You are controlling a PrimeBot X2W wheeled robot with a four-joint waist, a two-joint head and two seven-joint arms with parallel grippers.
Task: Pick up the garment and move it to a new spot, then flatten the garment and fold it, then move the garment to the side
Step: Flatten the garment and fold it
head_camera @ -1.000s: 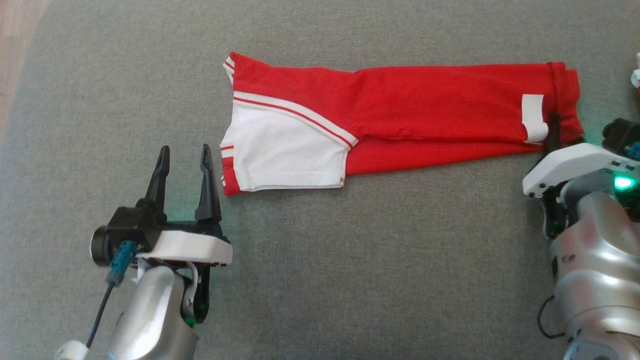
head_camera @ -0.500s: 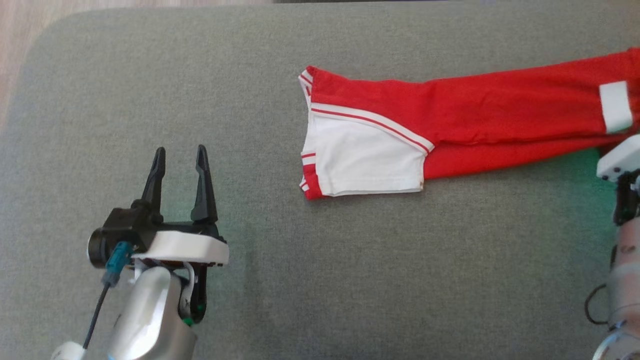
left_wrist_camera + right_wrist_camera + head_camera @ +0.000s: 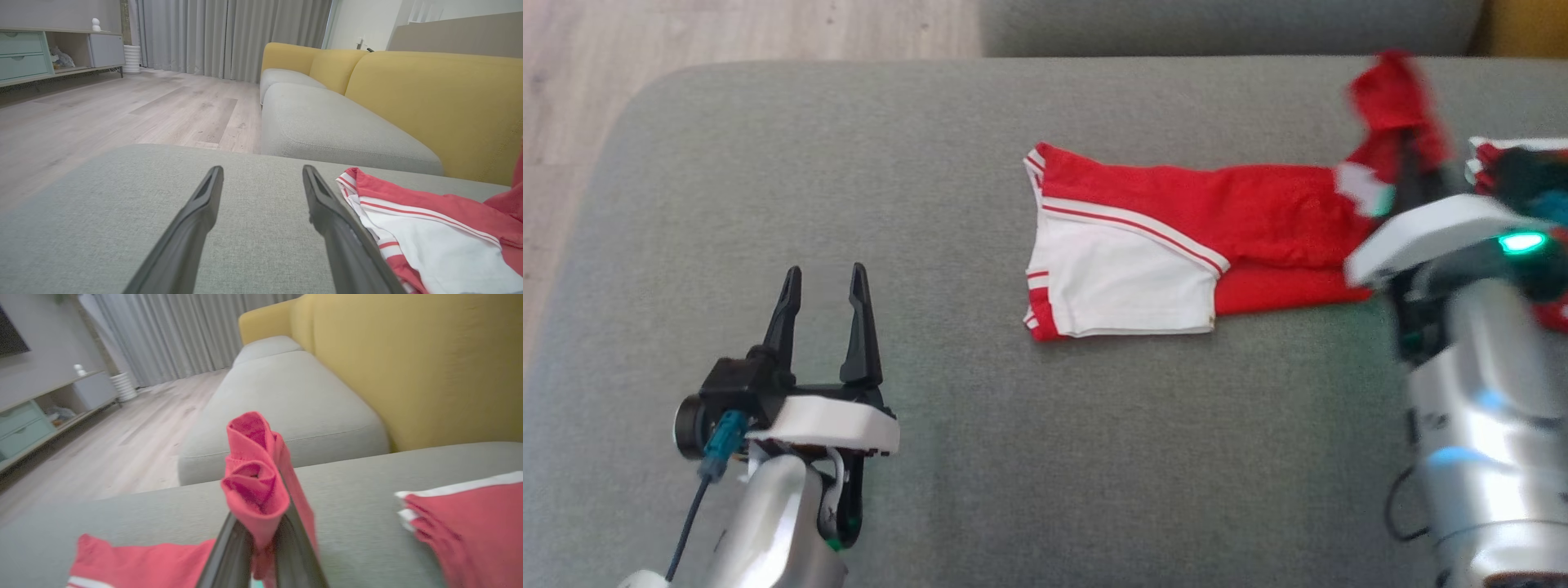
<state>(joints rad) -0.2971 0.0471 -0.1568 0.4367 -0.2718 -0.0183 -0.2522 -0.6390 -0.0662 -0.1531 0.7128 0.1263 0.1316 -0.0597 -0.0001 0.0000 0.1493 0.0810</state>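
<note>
The right gripper [image 3: 258, 528], clamped on the garment's [image 3: 1241, 204] raised end, should lift slowly so folds hold; the left gripper [image 3: 821, 282] waits, fingers apart.

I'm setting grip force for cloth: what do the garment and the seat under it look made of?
The garment looks like a soft, thin knit, likely cotton or polyester jersey, matte red with a white panel and stripes; it bunches limply where the right gripper pinches it. The seat looks like grey woven upholstery, matte, with a fine visible weave; the fibre cannot be told.
</note>
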